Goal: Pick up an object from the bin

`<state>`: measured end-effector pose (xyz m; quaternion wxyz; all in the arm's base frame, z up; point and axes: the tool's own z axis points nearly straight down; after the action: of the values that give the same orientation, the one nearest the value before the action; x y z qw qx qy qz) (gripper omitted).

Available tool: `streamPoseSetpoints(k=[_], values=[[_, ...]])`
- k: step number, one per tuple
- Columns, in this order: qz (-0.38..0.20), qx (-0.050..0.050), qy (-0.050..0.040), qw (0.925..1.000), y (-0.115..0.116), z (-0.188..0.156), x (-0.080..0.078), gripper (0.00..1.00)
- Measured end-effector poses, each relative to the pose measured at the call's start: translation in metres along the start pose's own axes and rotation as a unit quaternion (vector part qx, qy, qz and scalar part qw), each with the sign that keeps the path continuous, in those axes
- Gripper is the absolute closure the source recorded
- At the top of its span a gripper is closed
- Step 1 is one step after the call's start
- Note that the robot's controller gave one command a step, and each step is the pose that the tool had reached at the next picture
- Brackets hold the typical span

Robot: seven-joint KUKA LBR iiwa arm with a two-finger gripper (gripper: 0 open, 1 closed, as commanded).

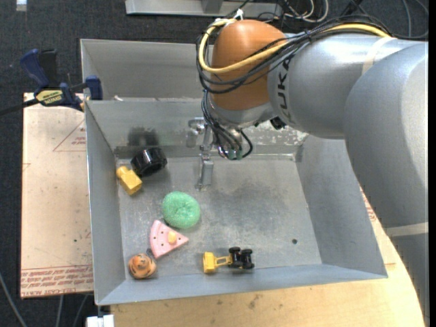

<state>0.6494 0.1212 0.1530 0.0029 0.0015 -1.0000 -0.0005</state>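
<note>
In the middle of the bin (334, 210): the gripper (202, 181) is hanging tip-down over bare grey floor, closer to the back wall than to the front one, and nothing is showing in its grasp.
Gripper state: it is presenting as one slim upright bar from this angle, so whether it is parted or closed is not coming through.
Arm (354, 80): it is reaching in from the right, with its orange cover (242, 60) and looped cables (204, 53) sitting right above the gripper.
Ball (181, 210): green and fuzzy, it is lying on the floor just in front of the gripper tip and a little to its left; it is the nearest thing to the gripper and is lying apart from it.
Roll (148, 161): black, it is lying on its side near the back left corner, level with the gripper and to its left.
Block (129, 180): yellow, it is sitting just beside the roll, against the left wall.
Wedge (165, 239): pink with a yellow dot, it is lying just in front of the ball.
Round thing (142, 266): orange-brown, it is resting in the front left corner, just beside the wedge.
Toy digger (228, 259): yellow and black, it is lying along the front wall, right of the wedge and well apart from the gripper.
</note>
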Motion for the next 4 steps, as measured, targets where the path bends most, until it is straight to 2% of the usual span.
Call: streamPoseSetpoints(k=[1, 2, 3, 4], values=[[0.001, 0.000, -0.0035, 1.0000, 0.000, -0.005, -0.002, 0.00], [-0.023, 0.000, -0.0077, 0.9997, 0.016, 0.029, 0.019, 0.00], [0.002, 0.000, -0.0037, 1.0000, 0.032, 0.074, 0.057, 0.00], [-0.181, -0.001, -0.0061, 0.9835, 0.030, 0.075, 0.041, 1.00]])
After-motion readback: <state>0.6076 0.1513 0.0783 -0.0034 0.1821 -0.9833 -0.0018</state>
